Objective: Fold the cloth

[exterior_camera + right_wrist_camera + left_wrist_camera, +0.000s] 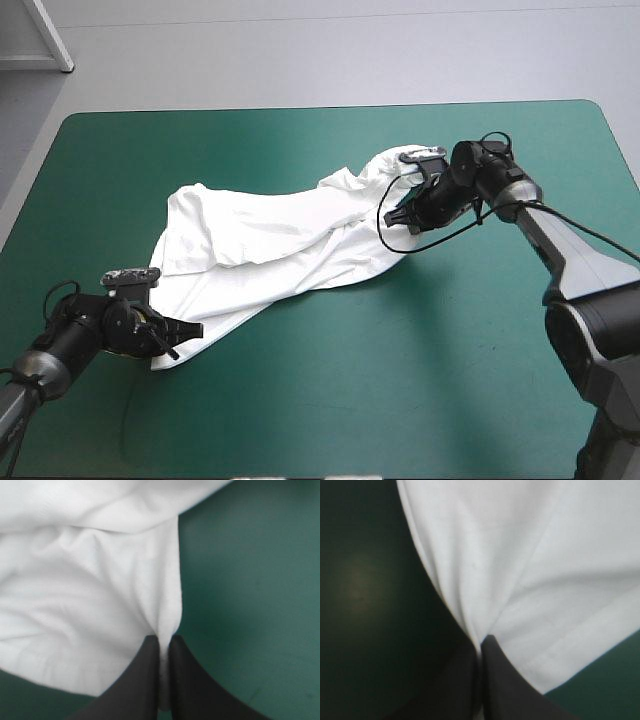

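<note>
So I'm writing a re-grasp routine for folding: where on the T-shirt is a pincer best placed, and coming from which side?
At its two end corners, each from outside. The T-shirt lies stretched slantwise, middle rumpled and overlapped, thin edges exposed at both ends. The left pincer is shut on the near-left corner, the right pincer on the far-right end: probably the soundest holds.

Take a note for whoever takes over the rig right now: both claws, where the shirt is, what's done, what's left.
Left claw: shut on the shirt at its near left end.
Right claw: shut on its far right end.
Shirt: rumpled, lying slantwise between them on the table.
Done: both ends gripped; no neat fold visible yet.
Left: spread it flat, then fold.
</note>
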Controlling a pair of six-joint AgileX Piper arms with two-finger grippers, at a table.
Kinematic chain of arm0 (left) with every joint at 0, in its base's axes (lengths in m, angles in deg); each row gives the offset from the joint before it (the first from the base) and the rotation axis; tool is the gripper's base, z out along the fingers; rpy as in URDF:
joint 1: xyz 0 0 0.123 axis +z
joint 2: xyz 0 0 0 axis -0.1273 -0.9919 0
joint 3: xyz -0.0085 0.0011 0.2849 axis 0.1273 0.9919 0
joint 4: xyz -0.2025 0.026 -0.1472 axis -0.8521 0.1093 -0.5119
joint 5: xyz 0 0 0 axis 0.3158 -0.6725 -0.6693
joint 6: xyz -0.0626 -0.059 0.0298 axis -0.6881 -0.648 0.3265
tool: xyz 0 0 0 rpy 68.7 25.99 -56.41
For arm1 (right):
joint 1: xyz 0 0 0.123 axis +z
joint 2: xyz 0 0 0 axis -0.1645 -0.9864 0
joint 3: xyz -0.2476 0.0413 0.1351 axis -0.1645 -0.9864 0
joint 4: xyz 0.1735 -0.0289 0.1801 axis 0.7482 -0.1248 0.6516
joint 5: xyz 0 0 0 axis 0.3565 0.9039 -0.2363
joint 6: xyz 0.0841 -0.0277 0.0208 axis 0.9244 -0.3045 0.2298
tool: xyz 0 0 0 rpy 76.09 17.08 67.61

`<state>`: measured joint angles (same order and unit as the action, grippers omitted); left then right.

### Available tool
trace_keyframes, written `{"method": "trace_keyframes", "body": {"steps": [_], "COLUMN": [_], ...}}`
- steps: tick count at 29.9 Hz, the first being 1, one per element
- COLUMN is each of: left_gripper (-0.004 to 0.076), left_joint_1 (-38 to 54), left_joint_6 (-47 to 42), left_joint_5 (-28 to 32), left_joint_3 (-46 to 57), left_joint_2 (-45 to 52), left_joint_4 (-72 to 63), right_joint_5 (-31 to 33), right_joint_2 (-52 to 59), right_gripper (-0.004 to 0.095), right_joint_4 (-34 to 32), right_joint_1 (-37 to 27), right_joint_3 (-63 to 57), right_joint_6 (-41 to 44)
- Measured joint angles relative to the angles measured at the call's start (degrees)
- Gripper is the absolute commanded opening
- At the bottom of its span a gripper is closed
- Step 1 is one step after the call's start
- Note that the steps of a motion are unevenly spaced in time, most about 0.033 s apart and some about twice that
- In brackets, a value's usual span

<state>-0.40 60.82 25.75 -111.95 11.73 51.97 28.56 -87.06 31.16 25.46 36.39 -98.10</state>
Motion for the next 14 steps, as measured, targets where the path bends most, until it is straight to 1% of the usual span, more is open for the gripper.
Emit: {"method": "trace_keyframes", "body": {"steps": [4, 8, 11, 14], "left_gripper": [-0.0010, -0.0010, -0.0010, -0.0010], "left_joint_1": [0.0, 0.0, 0.0, -0.1], "left_joint_6": [2.3, 6.5, 8.8, 10.1], "left_joint_5": [-9.7, -19.1, -23.7, -25.9], "left_joint_3": [-12.5, -30.3, -43.9, -54.6], "left_joint_2": [5.0, 7.1, 7.2, 7.3], "left_joint_4": [2.8, 3.8, 4.8, 7.1], "right_joint_5": [0.9, 2.6, 3.6, 4.8], "right_joint_2": [9.2, 17.6, 22.6, 27.1], "right_gripper": [-0.0015, -0.0015, -0.0015, -0.0015], "right_joint_4": [-2.6, -6.7, -9.6, -13.4], "right_joint_1": [0.2, 0.3, 0.3, 0.3], "right_joint_3": [2.3, 7.5, 12.4, 18.0], "right_joint_6": [2.8, 5.9, 8.1, 9.7]}}
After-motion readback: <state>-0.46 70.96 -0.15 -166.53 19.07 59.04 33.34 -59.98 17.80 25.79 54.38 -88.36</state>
